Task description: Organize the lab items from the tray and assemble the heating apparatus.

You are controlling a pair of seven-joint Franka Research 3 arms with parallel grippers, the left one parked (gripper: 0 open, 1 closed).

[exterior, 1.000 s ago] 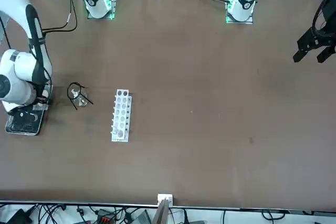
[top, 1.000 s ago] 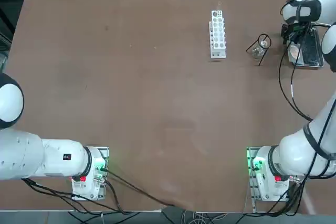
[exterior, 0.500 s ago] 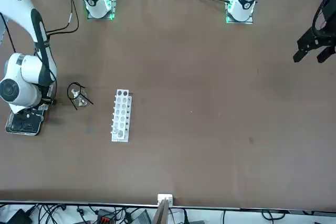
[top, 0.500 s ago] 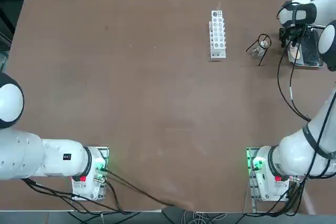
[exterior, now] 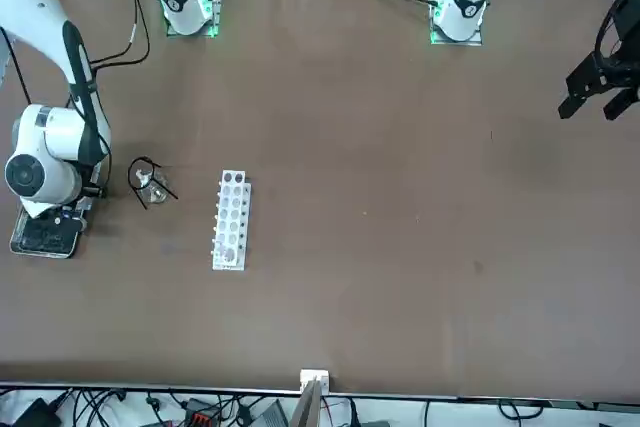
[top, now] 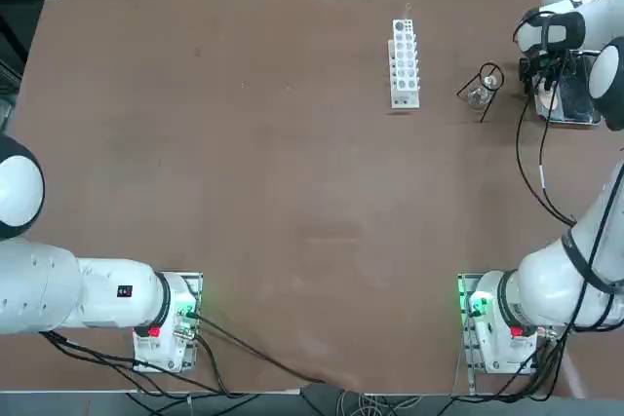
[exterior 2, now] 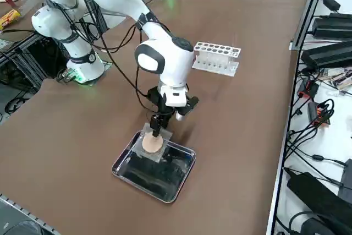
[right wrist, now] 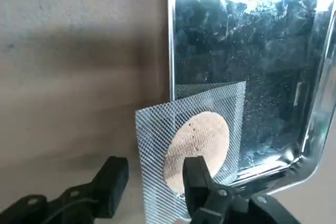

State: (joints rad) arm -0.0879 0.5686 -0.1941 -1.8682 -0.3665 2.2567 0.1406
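The grey mesh square (right wrist: 157, 124) with its round tan centre lies tilted across one rim of the shiny metal tray (right wrist: 170, 35), partly over the table. My right gripper (right wrist: 155, 169) hangs just above it, open: one finger overlaps the mesh face, the other stands clear of its edge. In the right side view the gripper (exterior 2: 157, 130) points down at the mesh (exterior 2: 153, 142) on the tray (exterior 2: 181, 188). The black wire tripod (top: 490, 78) stands over the clear glass burner (top: 477, 95) on the table, between tray (top: 570, 122) and rack.
A white test-tube rack (top: 405, 62) lies left of the tripod in the top view. The tray sits close to the table's right edge. Cables and black boxes (exterior 2: 330, 53) line a ledge beyond the table's far edge.
My right arm's wrist has shifted and turned a little over the tray. The mesh, tripod and burner stay where they were.
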